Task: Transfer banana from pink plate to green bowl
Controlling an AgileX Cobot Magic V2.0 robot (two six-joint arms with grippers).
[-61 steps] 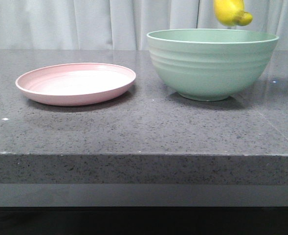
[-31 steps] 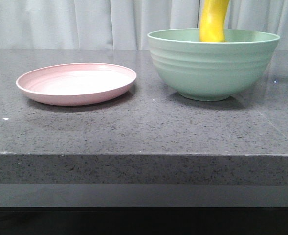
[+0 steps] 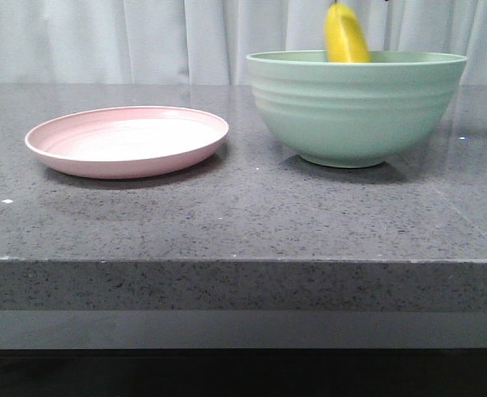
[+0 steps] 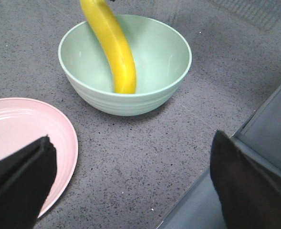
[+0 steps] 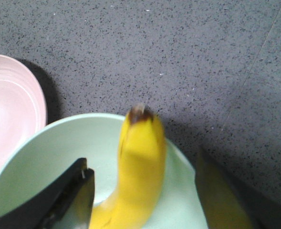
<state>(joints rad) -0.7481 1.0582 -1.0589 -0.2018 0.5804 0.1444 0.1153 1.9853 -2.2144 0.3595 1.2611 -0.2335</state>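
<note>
The yellow banana (image 3: pixel 346 37) stands tilted inside the green bowl (image 3: pixel 355 107), its upper end poking above the rim. In the left wrist view the banana (image 4: pixel 114 47) leans against the wall of the bowl (image 4: pixel 164 57). In the right wrist view my right gripper (image 5: pixel 141 164) is open above the bowl (image 5: pixel 49 162), with the blurred banana (image 5: pixel 140 143) between its spread fingers and gaps on both sides. The pink plate (image 3: pixel 127 141) is empty, left of the bowl. My left gripper (image 4: pixel 130 162) is open and empty over the table between plate (image 4: pixel 16 129) and bowl.
The dark speckled stone table (image 3: pixel 251 215) has its front edge close below the plate and bowl. A grey ledge (image 4: pixel 269 138) runs beside the table in the left wrist view. A white curtain (image 3: pixel 144 41) hangs behind.
The banana has come down from above the bowl into it and now leans lower against the rim. The plate and bowl have stayed in place.
</note>
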